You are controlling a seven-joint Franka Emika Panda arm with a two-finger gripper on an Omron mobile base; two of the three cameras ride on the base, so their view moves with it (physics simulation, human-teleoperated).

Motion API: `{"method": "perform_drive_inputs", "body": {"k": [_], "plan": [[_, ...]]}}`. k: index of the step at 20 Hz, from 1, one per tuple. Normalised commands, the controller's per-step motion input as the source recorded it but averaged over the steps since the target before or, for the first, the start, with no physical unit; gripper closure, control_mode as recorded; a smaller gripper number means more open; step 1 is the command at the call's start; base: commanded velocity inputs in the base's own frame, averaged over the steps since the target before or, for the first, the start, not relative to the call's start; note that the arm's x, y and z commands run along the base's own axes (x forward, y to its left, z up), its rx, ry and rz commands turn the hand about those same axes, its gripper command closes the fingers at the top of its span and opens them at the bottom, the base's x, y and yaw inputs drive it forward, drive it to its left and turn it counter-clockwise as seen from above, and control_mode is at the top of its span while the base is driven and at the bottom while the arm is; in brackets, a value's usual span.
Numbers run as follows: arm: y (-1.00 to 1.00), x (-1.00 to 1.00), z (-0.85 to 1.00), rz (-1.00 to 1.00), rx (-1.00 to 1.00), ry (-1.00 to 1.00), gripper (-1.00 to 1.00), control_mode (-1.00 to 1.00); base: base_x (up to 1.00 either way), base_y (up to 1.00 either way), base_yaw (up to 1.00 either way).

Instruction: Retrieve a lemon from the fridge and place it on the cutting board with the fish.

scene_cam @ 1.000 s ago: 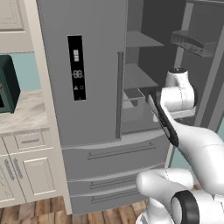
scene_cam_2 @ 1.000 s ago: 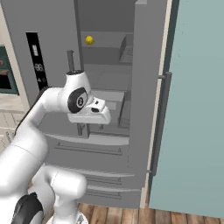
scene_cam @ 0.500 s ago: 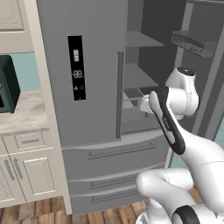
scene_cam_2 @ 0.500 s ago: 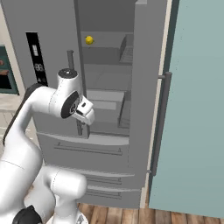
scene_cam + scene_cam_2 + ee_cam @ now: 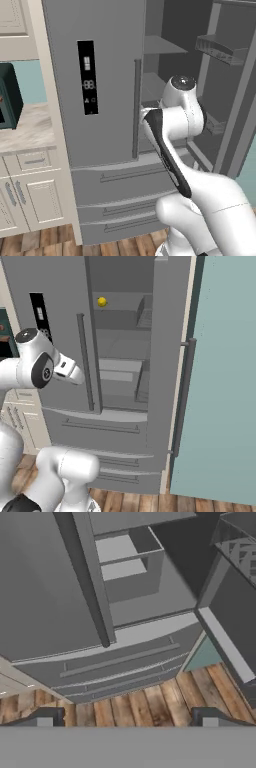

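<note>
The fridge (image 5: 125, 376) stood with its right door (image 5: 167, 356) swung open and its left door (image 5: 95, 85), the one carrying the black display panel (image 5: 87, 77), shut. The biggest risk from this pose was a collision: the arm's white elbow and wrist hung low in front of the open compartment, and a straight climb toward the upper shelf could have clipped the left door's vertical bar handle (image 5: 85, 361) or the edge of a lower shelf (image 5: 117, 351). The open door's bins (image 5: 222, 47) jutted in on the far side, narrowing the way in, so a wide swing could have struck them too.

The claw (image 5: 125, 722) pointed downward at the lower drawers (image 5: 115, 662) and the wooden floor (image 5: 150, 704), its jaws spread fully apart and holding nothing; it was aimed well away from its target and needed a large reorientation, during which the camera could have lost the fruit.

To the left, a bench (image 5: 22, 130) over white cabinets (image 5: 30, 195) carried a dark green appliance (image 5: 10, 95), probably a microwave, though it was cut off by the frame edge. A teal wall panel (image 5: 225, 376) stood just beside the open door.

The lemon (image 5: 102, 302) sat on an upper shelf inside the fridge, toward the left, well above the claw. Being small and round, it could have rolled backward if nudged before the jaws came together around it.
</note>
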Motion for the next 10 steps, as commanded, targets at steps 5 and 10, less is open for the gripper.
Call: {"method": "perform_drive_inputs", "body": {"k": [5,10], "plan": [[0.03,0.1,0.34,0.06,-0.08,-0.03,-1.0,-1.0,0.0,0.0,0.0],[-0.17,0.31,-0.05,0.15,0.07,-0.14,-1.0,-1.0,0.0,0.0,0.0]]}}
